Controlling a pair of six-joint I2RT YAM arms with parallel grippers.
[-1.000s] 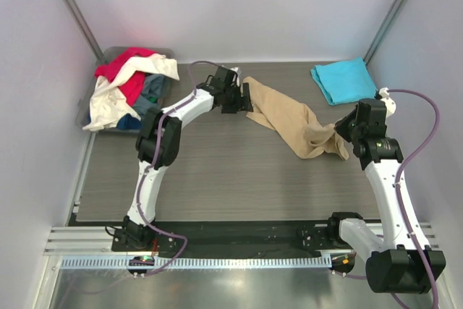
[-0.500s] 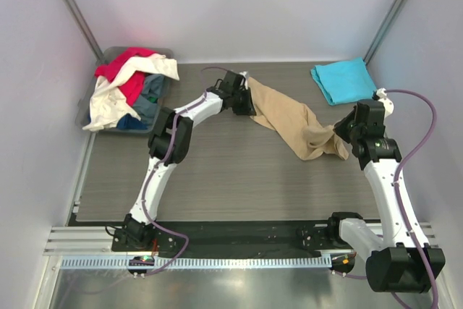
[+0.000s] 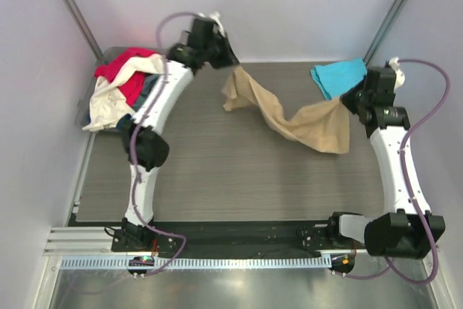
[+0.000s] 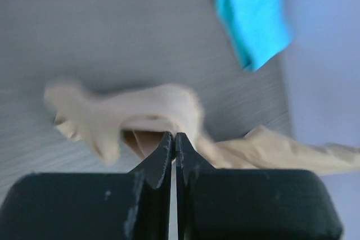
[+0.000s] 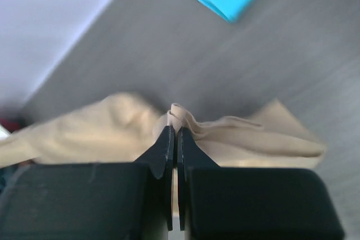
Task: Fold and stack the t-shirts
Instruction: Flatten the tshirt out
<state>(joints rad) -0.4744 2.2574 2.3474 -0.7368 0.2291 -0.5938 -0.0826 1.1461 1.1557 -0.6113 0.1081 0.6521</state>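
Tan cloth is up in the air now! The tan t-shirt (image 3: pixel 311 127) no longer lies crumpled on the table (image 3: pixel 217 171). It hangs as a sagging band between both arms, from about 12 o'clock across to 3 o'clock in the overhead view.

The left gripper (image 3: pixel 226 57), which was still apart a second ago, has snapped together on the shirt's left end and hauled it up towards the far edge. In its wrist view the left gripper (image 4: pixel 173 136) has its fingers pressed tight with the tan t-shirt (image 4: pixel 163 102) bunched at the tips.

The right gripper (image 3: pixel 351 100) stays clamped on the other end and has risen too. Its wrist view shows the right gripper (image 5: pixel 172 130) pinching a fold of the tan t-shirt (image 5: pixel 101 133).

The turquoise t-shirt (image 3: pixel 336 77) sits folded at 2 o'clock. The red t-shirt (image 3: pixel 119 66) and white t-shirt (image 3: pixel 108 99) wait heaped in the bin (image 3: pixel 116 50) at 10 o'clock.

So the pick-up looks done on both ends. Next, I'd say, comes spreading it flat, since the middle droops and the cloth looks twisted. Whether it brushes the table I can't tell.
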